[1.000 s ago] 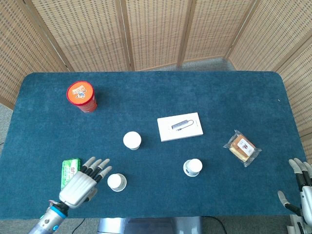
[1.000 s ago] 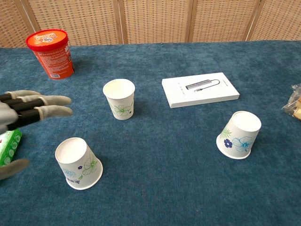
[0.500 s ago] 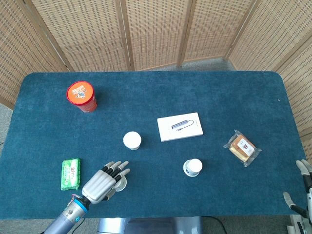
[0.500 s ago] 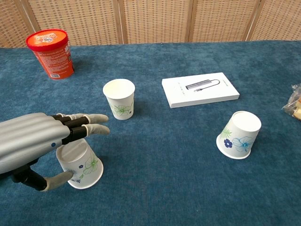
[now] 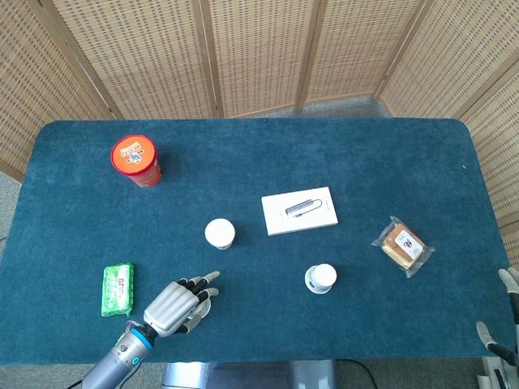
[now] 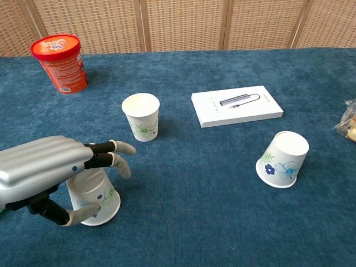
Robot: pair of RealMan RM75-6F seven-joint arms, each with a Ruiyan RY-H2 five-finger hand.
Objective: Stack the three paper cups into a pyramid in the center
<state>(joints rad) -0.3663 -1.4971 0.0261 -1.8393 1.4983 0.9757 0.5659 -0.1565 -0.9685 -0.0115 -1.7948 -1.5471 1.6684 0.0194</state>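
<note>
chest view is showing the left robot hand (image 6: 53, 175) sitting over the near cup (image 6: 97, 196), which is standing upside down on the blue worktop (image 6: 194, 222). its fingers (image 6: 119, 148) are curling over the cup's far side while the thumb is lying against the near side by the rim, so the robot hand is cupping it; whether it is actually squeezing the cup i cannot tell. head view is showing the same left robot hand (image 5: 172, 306) near the worktop's front edge, covering most of that cup.

the second cup (image 6: 141, 116) is standing further back, near the centre, mouth up, with a leaf print on its side. the third cup (image 6: 283, 158) is well off to the right, upside down and tilting, showing blue flowers.

behind the third cup, a flat white box (image 6: 237, 105) is lying with a picture of a cable adapter on its lid. a red tub (image 6: 60, 63) is standing at the far left. a wrapped snack (image 5: 402, 245) is lying near the right edge, and a green packet (image 5: 117, 288) is lying just left of the left robot hand.

the right robot hand (image 5: 504, 324) is only showing at the bottom right corner of the head view, off the worktop, with fingers apart and nothing visible in it.
</note>
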